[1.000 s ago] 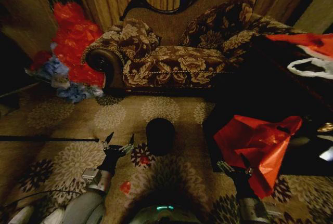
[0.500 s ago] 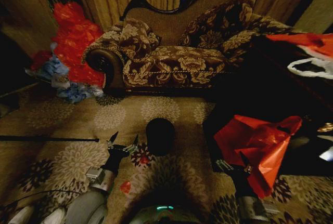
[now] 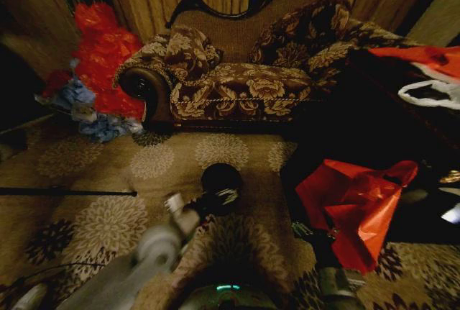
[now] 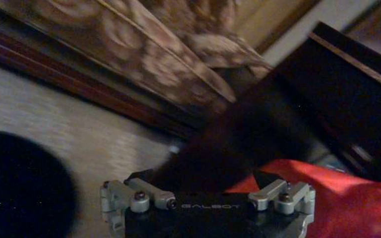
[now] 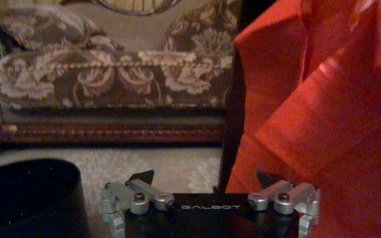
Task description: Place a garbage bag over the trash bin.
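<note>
Two arms show from the head: the left end effector [image 3: 224, 196], blurred so its opening cannot be told, overlaps the trash bin [image 3: 221, 179] on the carpet [image 3: 108, 173] in that view; the right end effector [image 3: 314, 232] sits at the garbage bag [image 3: 359, 202]'s lower edge. Right wrist: fingers [image 5: 141, 177] spread, holding nothing.

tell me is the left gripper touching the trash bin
Cannot tell. In the head view the left gripper overlaps the trash bin but is motion-blurred, so neither contact nor a gap shows plainly.

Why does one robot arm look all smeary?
Head view: the left end effector is streaked with motion blur beside the trash bin, while the right end effector looks crisp. Left wrist view: sofa and carpet are smeared too.
</note>
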Controlling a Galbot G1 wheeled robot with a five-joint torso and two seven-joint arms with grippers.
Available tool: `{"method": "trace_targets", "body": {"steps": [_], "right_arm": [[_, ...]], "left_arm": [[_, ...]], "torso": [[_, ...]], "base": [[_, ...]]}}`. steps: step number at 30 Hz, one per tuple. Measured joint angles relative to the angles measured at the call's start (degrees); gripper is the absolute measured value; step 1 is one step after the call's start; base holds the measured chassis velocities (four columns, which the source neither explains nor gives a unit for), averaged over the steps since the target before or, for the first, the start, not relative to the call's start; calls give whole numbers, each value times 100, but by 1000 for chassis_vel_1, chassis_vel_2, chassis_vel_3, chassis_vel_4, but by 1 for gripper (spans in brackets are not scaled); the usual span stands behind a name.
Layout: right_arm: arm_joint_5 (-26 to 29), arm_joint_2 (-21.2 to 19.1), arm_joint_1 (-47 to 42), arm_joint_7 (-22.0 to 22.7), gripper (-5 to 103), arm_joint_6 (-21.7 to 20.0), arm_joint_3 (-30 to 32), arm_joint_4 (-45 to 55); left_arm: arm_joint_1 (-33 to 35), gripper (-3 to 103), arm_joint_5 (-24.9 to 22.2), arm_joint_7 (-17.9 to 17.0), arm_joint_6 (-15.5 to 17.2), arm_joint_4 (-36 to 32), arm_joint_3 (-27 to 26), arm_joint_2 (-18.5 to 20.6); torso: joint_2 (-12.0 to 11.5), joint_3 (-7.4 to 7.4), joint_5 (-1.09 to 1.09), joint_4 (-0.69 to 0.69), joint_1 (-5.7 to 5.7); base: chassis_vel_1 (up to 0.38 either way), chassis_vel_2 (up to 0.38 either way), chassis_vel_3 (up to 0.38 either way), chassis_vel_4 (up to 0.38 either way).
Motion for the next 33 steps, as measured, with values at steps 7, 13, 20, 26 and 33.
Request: {"method": "trace_targets", "body": {"steps": [7, 13, 20, 26, 33], "right_arm": [[-152, -95, -7, 36, 100, 12, -89, -292], [-179, -56, 115, 57, 100, 67, -24, -535], [-101, -51, 131, 91, 100, 83, 127, -644], [-49, -66, 84, 127, 100, 113, 177, -704], [-7, -117, 141, 176, 100, 130, 152, -761]], "left_arm": [[-1681, 100, -1676, -521, 15, 304, 1484, -1268], [-2184, 100, -2385, -816, 7, 722, 1894, -2272], [-2231, 100, -2201, -746, 1, 1570, 2000, -3275], [-2123, 98, -1828, -677, 0, 1976, 2020, -3583], [-2039, 74, -1741, -682, -5, 2108, 2034, -3615]], "torso": [[0, -1, 2, 1, 0], [0, -1, 1, 2, 0], [0, -1, 1, 1, -1], [0, -1, 0, 1, -1], [0, -1, 0, 2, -1]], "base": [[0, 0, 0, 0], [0, 0, 0, 0], [0, 0, 0, 0], [0, 0, 0, 0], [0, 0, 0, 0]]}}
